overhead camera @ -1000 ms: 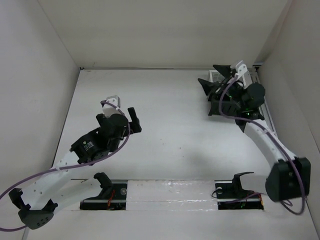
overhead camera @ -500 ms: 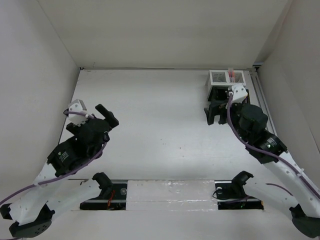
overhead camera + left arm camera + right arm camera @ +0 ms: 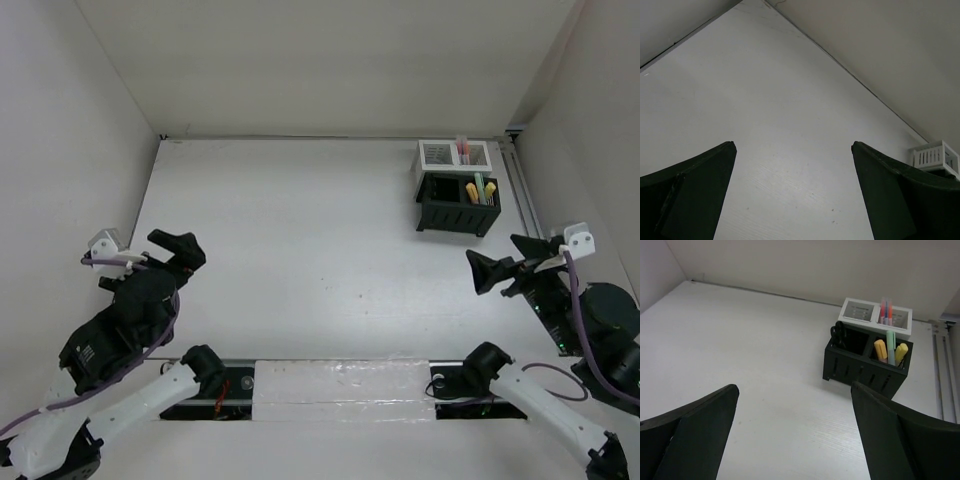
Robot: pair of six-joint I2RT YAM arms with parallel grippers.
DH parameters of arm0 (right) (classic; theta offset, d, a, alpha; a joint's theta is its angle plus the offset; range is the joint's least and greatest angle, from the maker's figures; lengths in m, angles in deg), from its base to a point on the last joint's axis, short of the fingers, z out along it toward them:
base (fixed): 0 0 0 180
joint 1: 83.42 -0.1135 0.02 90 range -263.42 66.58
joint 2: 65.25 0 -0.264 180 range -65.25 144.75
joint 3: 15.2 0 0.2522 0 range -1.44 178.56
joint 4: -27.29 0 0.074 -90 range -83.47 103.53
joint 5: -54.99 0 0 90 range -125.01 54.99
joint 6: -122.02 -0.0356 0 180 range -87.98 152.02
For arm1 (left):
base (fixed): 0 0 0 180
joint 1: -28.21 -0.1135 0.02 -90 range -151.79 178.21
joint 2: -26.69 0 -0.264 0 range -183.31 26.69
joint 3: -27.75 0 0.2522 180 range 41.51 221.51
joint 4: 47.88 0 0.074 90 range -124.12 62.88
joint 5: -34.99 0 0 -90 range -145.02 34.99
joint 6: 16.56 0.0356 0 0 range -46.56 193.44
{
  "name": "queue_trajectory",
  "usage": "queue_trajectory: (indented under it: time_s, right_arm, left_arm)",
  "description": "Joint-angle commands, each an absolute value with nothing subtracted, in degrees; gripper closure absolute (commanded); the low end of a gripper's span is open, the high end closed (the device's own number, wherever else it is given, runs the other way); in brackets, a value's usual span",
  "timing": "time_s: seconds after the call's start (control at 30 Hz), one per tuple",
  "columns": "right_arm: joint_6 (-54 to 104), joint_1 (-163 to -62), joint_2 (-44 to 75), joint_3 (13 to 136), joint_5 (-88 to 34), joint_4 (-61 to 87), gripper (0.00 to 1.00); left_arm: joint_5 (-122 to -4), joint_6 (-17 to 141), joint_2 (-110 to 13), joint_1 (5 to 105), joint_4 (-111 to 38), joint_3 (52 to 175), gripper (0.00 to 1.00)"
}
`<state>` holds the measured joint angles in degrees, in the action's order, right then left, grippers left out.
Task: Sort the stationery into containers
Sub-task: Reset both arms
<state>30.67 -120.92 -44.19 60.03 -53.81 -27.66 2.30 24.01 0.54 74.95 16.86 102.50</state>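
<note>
Scissors (image 3: 838, 333) showed only from my right wrist: looped black handles in the slotted organiser (image 3: 860, 372); my left gripper (image 3: 793, 145) and right gripper (image 3: 794, 386) stood spread, empty.

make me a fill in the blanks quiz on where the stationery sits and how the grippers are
1. Seen from the right wrist, the scissors stand in the ___ compartment of the black organiser.
2. The red pens stand in the smaller box, whose colour is ___.
3. The left gripper and the right gripper are both ___ and hold nothing.
4. The green highlighter stands in the organiser's ___ compartment.

Missing words: left; white; open; right
</note>
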Motion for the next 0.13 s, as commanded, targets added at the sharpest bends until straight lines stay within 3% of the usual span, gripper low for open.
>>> queue_trajectory:
  time_s: [0.0,0.1]
  right_arm:
    - [30.8,-122.2,-44.0,61.4,-56.1,-30.3,0.00]
    - [30.8,-122.7,-42.6,61.4,-57.8,-30.9,0.00]
  left_arm:
    - [6.0,19.5,-2.5,74.8,16.8,101.8,0.00]
    - [6.6,18.9,-3.7,74.8,17.6,102.3,0.00]
